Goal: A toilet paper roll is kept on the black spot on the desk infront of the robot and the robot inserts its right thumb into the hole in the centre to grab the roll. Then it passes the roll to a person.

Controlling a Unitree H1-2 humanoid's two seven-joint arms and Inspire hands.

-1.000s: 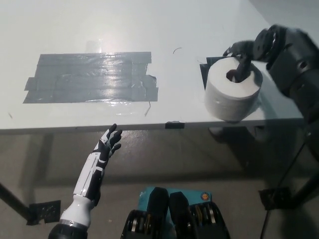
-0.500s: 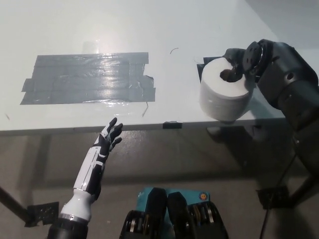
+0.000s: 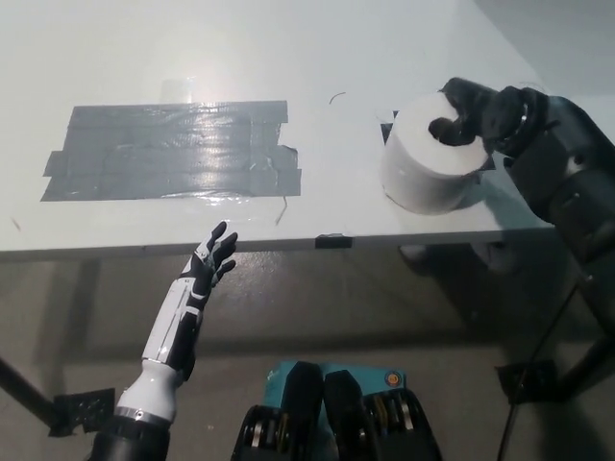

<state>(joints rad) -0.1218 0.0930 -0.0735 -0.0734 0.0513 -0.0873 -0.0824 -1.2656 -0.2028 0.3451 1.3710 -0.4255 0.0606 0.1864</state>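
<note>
White left robot hand [image 3: 210, 262] rests low at lower left, below near edge of surface [image 3: 288, 48], forearm angled up, fingers spread, holding nothing. Grey tape patch [image 3: 173, 149] lies on surface at left-centre. Toilet paper roll [image 3: 428, 154] tilted at right, near surface edge, over dark spot [image 3: 388, 128] mostly hidden behind it. Black right robot hand [image 3: 480, 110] clamped on roll, thumb in centre hole; fingers beyond roll hard to make out.

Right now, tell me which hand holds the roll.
The black right hand, shut on the toilet paper roll; the white left hand rests open below the desk edge.
</note>
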